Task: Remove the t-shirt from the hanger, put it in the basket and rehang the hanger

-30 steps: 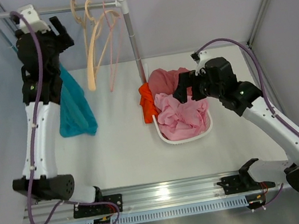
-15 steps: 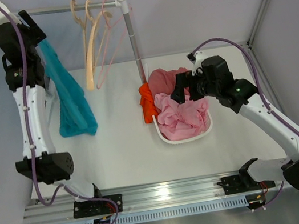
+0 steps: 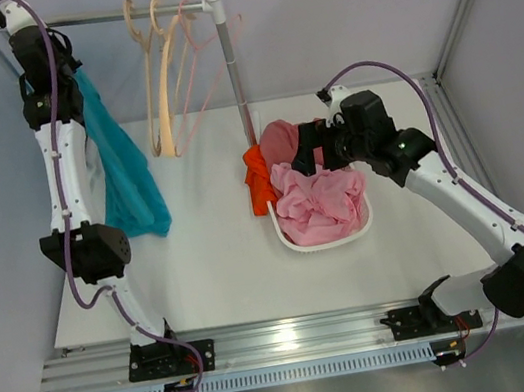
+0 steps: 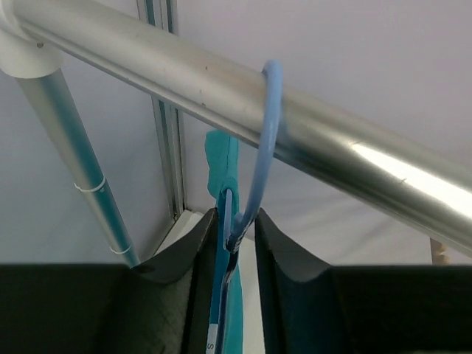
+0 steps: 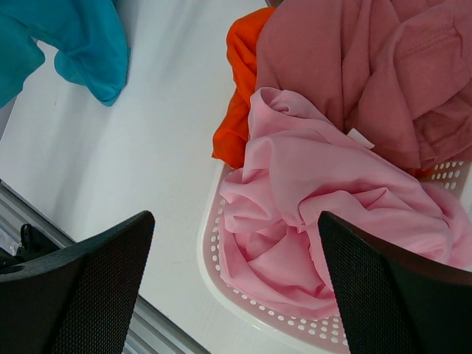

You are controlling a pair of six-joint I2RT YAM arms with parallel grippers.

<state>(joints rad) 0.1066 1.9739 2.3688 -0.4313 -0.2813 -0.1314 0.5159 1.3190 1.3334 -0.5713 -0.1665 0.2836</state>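
- The left arm rises nearly straight up from its base, with its elbow low and its wrist at the left end of the rail.
- The left gripper sits just beneath the rail and points roughly level. Its jaws are drawn close, leaving a narrow gap.
- The right arm bends forward and to the left, well to the right of the rail and lower.
- The right gripper points down with its jaws spread wide.

The rail is carrying 4 hangers, 3 bare & 1 w/ 1 teal t-shirt; 1 basket is holding 3 garments.
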